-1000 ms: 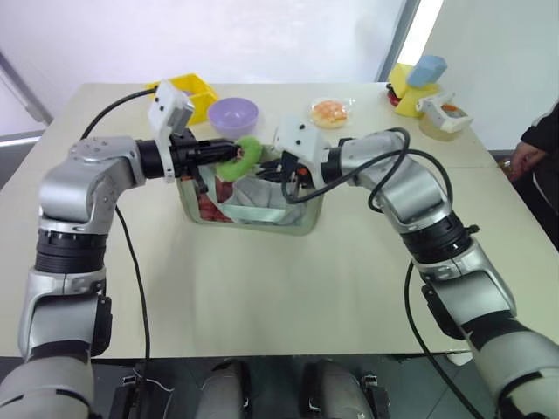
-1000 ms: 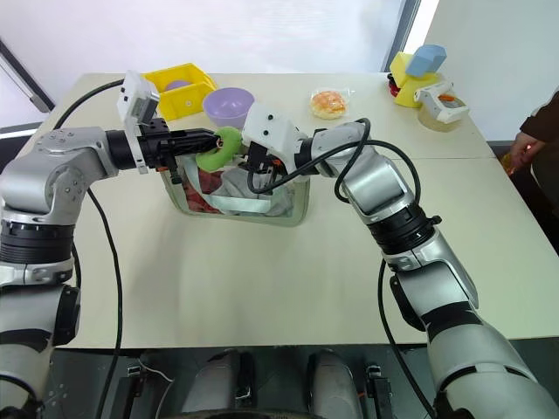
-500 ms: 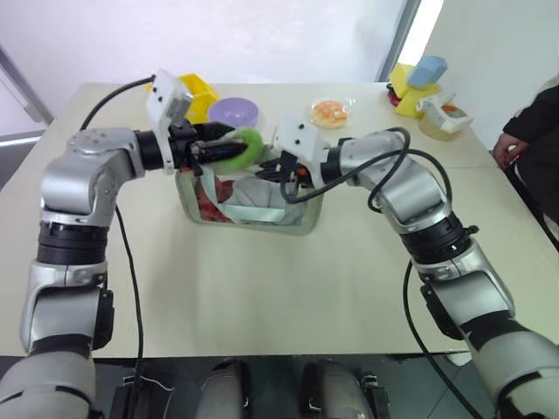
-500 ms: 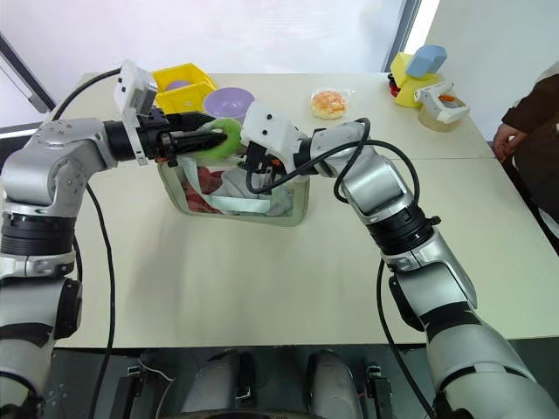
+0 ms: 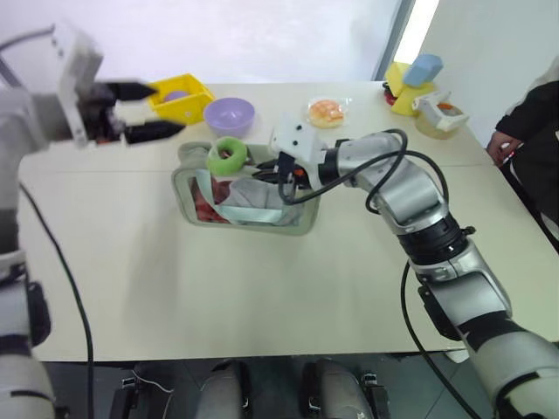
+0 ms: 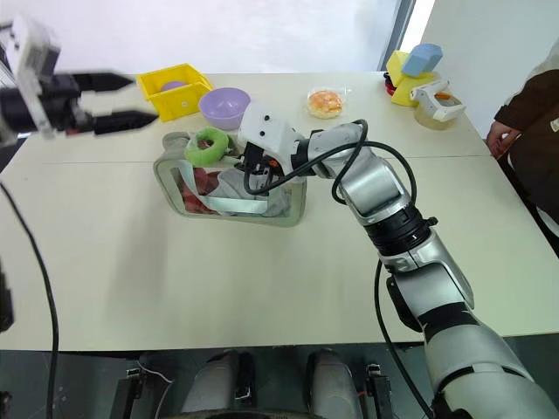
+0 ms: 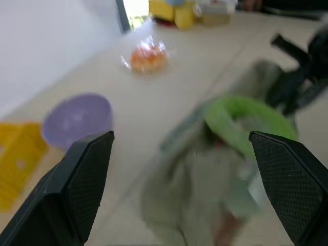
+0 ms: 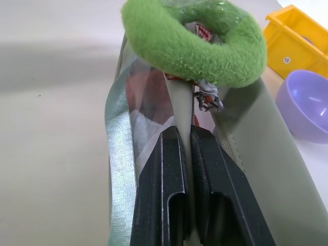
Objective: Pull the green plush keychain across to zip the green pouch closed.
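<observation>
Green pouch (image 5: 249, 202), mid-table; green plush keychain (image 5: 228, 154) lying on its top at the left end; right gripper (image 5: 278, 172) pinching the pouch's top edge; left gripper (image 5: 144, 110) spread, apart

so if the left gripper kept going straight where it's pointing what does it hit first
Probably the green plush keychain atop the green pouch: it lies between the left gripper's open fingers in the wrist view, though depth is unclear.

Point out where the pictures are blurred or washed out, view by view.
Left wrist view: green plush keychain and green pouch smeared soft. Left eye view: left gripper streaked, window behind washed out. Right wrist view: right gripper sharp.
</observation>
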Available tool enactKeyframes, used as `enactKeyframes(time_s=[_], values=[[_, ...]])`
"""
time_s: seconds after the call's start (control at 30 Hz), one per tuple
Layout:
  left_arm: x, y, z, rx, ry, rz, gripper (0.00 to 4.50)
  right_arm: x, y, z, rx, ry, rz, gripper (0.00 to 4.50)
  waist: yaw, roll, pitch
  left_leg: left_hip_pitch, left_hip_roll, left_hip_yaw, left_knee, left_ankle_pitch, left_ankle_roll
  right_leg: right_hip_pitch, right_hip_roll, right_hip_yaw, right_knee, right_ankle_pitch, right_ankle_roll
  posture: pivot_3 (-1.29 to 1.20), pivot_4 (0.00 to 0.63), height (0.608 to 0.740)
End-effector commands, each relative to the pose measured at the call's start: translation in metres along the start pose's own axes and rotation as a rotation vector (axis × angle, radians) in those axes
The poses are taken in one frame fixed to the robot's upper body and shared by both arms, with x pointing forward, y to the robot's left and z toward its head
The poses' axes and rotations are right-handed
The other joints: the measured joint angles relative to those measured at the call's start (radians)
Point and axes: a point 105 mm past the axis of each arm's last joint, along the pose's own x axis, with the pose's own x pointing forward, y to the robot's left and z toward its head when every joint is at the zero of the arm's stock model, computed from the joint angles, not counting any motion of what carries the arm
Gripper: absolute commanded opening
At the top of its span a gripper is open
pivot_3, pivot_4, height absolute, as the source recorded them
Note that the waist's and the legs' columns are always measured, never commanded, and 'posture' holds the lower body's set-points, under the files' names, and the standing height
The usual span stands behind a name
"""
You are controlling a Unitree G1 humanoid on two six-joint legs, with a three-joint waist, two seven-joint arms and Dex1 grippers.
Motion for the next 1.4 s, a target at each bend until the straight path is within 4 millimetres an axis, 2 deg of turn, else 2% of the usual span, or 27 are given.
enactKeyframes(time_s=[0.03, 0.1, 0.2, 0.37, 0.47, 0.6, 0.7, 0.83, 0.93, 1.03, 1.23, 1.4], values=[[-0.001, -0.02, -0.018, 0.055, 0.066, -0.044, 4.49, -0.003, -0.001, 0.005, -0.011, -0.022, -0.007, 0.0, 0.004, 0.0, 0.0, 0.0, 0.0, 0.0, 0.0, 0.0, 0.0, 0.0, 0.0, 0.0, 0.0, 0.0, 0.0, 0.0, 0.15, 0.739], [0.002, -0.02, -0.029, 0.076, 0.088, -0.018, 4.49, -0.003, -0.001, 0.005, -0.011, -0.022, -0.004, 0.0, 0.009, -0.001, 0.0, 0.0, 0.0, 0.0, 0.001, 0.0, 0.0, 0.0, 0.0, 0.0, 0.0, 0.0, 0.0, 0.0, 0.15, 0.739], [0.014, -0.007, -0.041, 0.088, 0.068, 0.064, 4.49, -0.002, 0.001, 0.006, -0.015, -0.023, 0.009, 0.0, 0.015, -0.001, 0.0, 0.0, 0.0, 0.0, 0.001, 0.0, 0.0, 0.0, 0.0, 0.0, 0.0, 0.0, 0.0, 0.0, 0.15, 0.739], [0.028, 0.002, -0.034, 0.086, 0.002, 0.085, 4.49, -0.001, 0.002, 0.007, -0.015, -0.02, 0.02, 0.0, 0.012, -0.001, 0.0, 0.0, 0.0, 0.0, 0.001, 0.0, 0.0, 0.0, 0.0, 0.0, 0.0, 0.0, 0.0, 0.0, 0.15, 0.739], [0.03, -0.001, -0.036, 0.083, 0.003, 0.055, 3.61, -0.001, 0.002, 0.006, -0.013, -0.018, 0.019, 0.0, 0.009, -0.001, 0.0, -0.001, 0.0, 0.0, 0.0, 0.0, 0.0, 0.0, 0.0, 0.0, 0.0, 0.0, 0.0, 0.0, 0.15, 0.739], [0.031, -0.005, -0.038, 0.081, 0.004, 0.029, 1.72, -0.001, 0.001, 0.006, -0.008, -0.018, 0.011, 0.0, 0.012, -0.001, 0.0, 0.0, 0.0, 0.0, 0.0, 0.0, 0.0, 0.0, 0.0, 0.0, 0.0, 0.0, 0.0, 0.0, 0.15, 0.739], [0.033, -0.004, -0.033, 0.076, 0.003, 0.028, 0.15, -0.002, -0.001, 0.007, -0.007, -0.018, 0.005, 0.0, 0.013, -0.001, 0.0, 0.0, 0.0, 0.0, 0.0, 0.0, 0.0, 0.0, 0.0, 0.0, 0.0, 0.0, 0.0, 0.0, 0.15, 0.739], [0.033, -0.005, -0.033, 0.09, 0.013, 0.01, 0.15, -0.009, -0.005, 0.01, -0.009, -0.019, -0.004, 0.0, 0.013, -0.001, 0.0, 0.0, 0.0, 0.0, 0.0, 0.0, 0.0, 0.0, 0.0, 0.0, 0.0, 0.0, 0.0, 0.0, 0.15, 0.739], [0.034, -0.005, -0.033, 0.093, 0.017, 0.008, 0.09, -0.02, -0.009, 0.017, -0.033, -0.026, -0.013, 1.05, 0.016, -0.001, 0.0, -0.001, 0.0, 0.0, 0.0, 0.0, 0.0, 0.0, 0.0, 0.0, 0.0, 0.0, 0.0, 0.0, 0.15, 0.739], [0.034, -0.007, -0.033, 0.089, 0.015, -0.005, 0.09, -0.035, -0.009, 0.022, -0.097, -0.023, -0.011, 2.48, 0.019, -0.001, 0.0, -0.001, 0.0, 0.0, 0.001, 0.0, 0.0, 0.0, 0.0, 0.0, 0.0, 0.0, 0.0, 0.0, 0.15, 0.739], [0.034, -0.006, -0.032, 0.095, 0.016, 0.001, 0.09, -0.043, -0.006, 0.036, -0.183, -0.05, -0.021, 2.48, 0.014, -0.001, 0.0, -0.001, 0.0, 0.0, 0.0, 0.0, 0.0, -0.001, 0.0, 0.0, 0.0, 0.0, 0.0, 0.0, 0.15, 0.739], [0.036, -0.008, -0.029, 0.095, 0.009, -0.003, 0.09, -0.023, -0.001, 0.052, -0.315, -0.106, -0.064, 2.48, 0.014, -0.001, 0.0, -0.001, 0.0, 0.0, 0.001, 0.0, 0.0, -0.001, 0.0, 0.0, 0.0, 0.0, 0.0, 0.0, 0.15, 0.739]])
